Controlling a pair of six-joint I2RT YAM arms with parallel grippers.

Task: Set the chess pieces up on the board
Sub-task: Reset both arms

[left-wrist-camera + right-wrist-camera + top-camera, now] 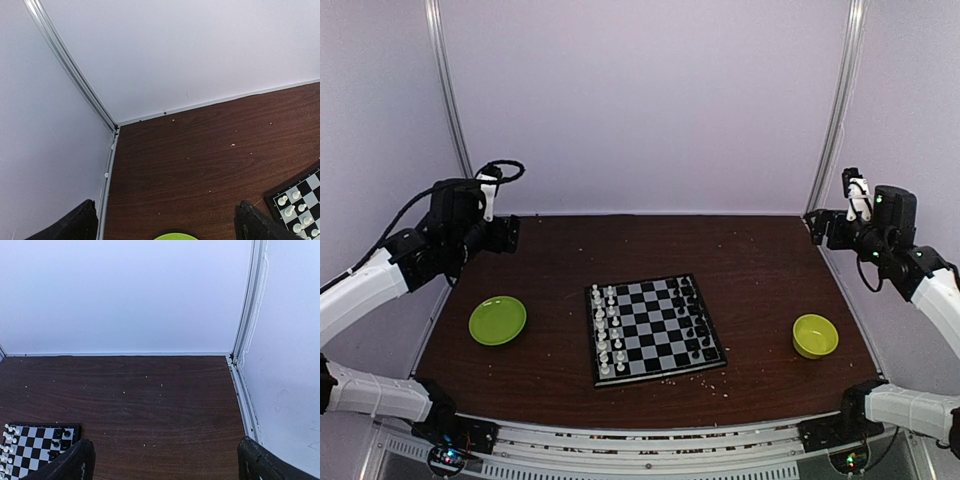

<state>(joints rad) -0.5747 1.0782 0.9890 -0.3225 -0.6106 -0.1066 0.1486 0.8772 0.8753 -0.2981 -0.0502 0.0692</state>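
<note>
The board (655, 330) lies in the middle of the table. White chess pieces (606, 332) stand in two files along its left side, and black ones (692, 318) stand along its right side. My left gripper (506, 233) hangs open over the far left of the table, well away from the board. The left wrist view shows its wide-apart fingers (82, 222) with nothing between them, and the board's corner (300, 202) at the lower right. My right gripper (817, 226) is open at the far right. Its fingers (75, 464) are empty too, with the board (45, 426) at the lower left.
A lime-green plate (497, 320) sits left of the board; its rim (175, 236) shows just below the left gripper. A lime-green bowl (815, 335) sits right of the board. Pale crumbs are scattered over the dark wood. White walls with metal corner rails enclose the back and sides.
</note>
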